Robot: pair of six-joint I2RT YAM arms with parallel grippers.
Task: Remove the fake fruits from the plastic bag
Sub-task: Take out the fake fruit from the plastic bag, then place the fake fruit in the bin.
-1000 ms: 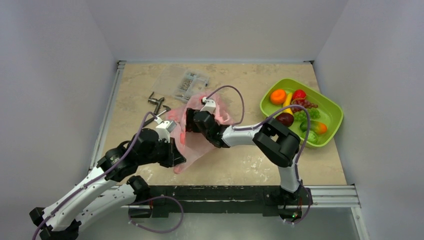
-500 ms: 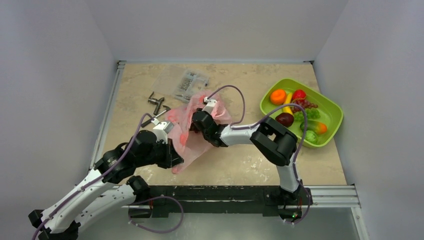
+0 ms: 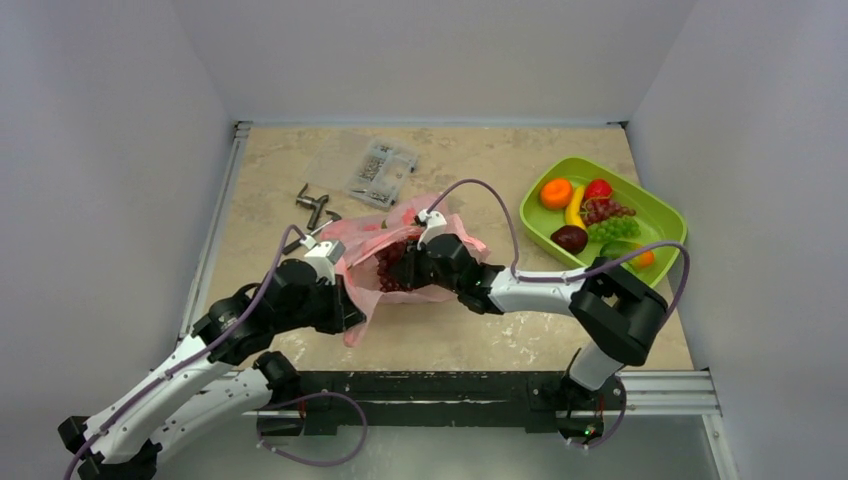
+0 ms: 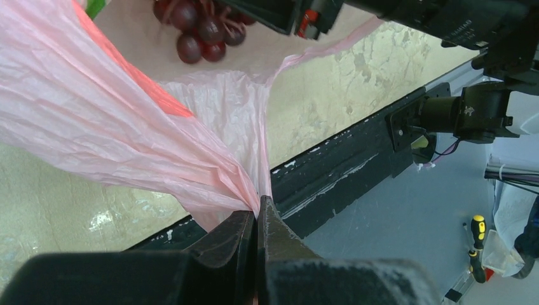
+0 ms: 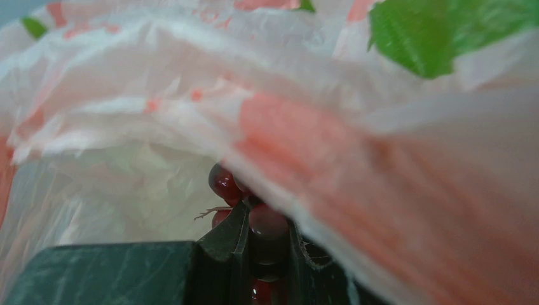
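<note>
Arm [image 3: 530, 291] outstretched leftward, right tool [image 3: 400, 270] on grapes [image 3: 386, 281]

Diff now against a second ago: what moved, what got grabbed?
Right claw shut on the grapes in the mouth of the bag, then drew back to the right and nearer, its elbow swinging right; the film spread with it. Left claw stays shut on a gathered corner of the bag. The tray, its fruits and the screw box are unchanged.
</note>
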